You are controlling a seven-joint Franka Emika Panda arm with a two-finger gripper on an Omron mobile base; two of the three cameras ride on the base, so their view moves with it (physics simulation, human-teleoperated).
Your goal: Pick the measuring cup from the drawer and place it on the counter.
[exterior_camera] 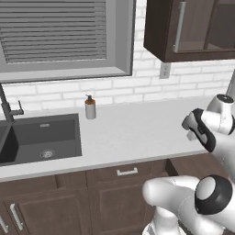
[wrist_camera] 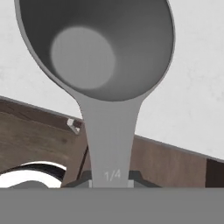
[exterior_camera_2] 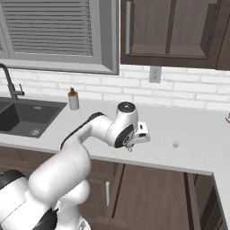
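Note:
The measuring cup (wrist_camera: pixel 96 57), a round grey metal cup with a flat handle marked 1/4, looms large in the hand view. My gripper (wrist_camera: pixel 110 180) is shut on the end of that handle. The cup hangs over the light grey-white counter (wrist_camera: pixel 192 100), near its front edge. Below the edge is the brown wood of the drawer (wrist_camera: pixel 35 144). From the right base view my gripper (exterior_camera_2: pixel 141 134) hovers just over the counter (exterior_camera_2: pixel 197 143) at its front edge, with the open drawer (exterior_camera_2: pixel 152 193) beneath. The cup shows just below the hand (exterior_camera: pixel 197 131) in the left base view.
A brown-and-white soap bottle (exterior_camera: pixel 90 107) stands at the back of the counter next to the dark sunken sink (exterior_camera: pixel 41 137) and its faucet (exterior_camera: pixel 7 108). A tiny grey round thing (exterior_camera_2: pixel 175 144) lies on the counter right of my gripper. Wall cabinets (exterior_camera_2: pixel 170 31) hang above.

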